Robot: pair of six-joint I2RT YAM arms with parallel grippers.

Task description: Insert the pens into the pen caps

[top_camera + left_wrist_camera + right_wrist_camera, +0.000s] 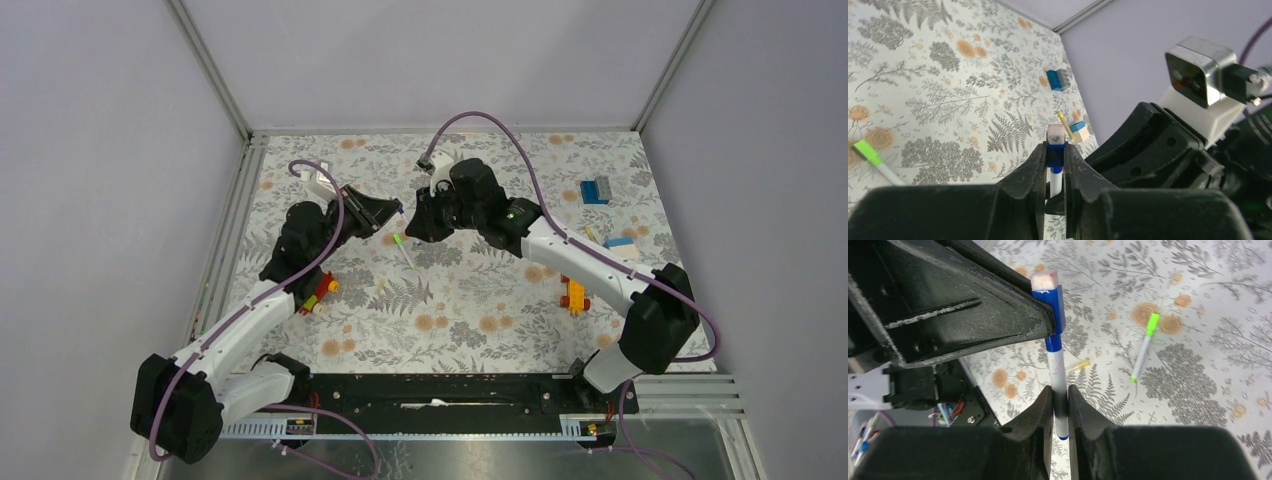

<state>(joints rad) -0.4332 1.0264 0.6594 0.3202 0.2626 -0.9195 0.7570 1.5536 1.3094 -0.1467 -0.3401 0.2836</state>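
Observation:
Both grippers meet above the middle of the floral mat. My left gripper (1054, 155) (397, 213) is shut on the dark blue pen cap (1055, 152) (1053, 305). My right gripper (1060, 399) (413, 219) is shut on the white barrel of a pen (1058, 375), whose front end sits inside that blue cap; pen and cap are in one line between the two grippers. A second white pen (1142, 354) (408, 252) with the bright green cap (1151, 324) on it lies on the mat below. A short yellowish piece (1078, 365) lies beside it.
Toy bricks lie around: a blue one (596, 190) at the back right, a blue-white one (620, 243), an orange-yellow one (574, 295) and a red-yellow-green one (320, 292) under the left arm. A thin yellow stick (1063, 123) lies by the blue-white brick. Grey walls enclose the mat.

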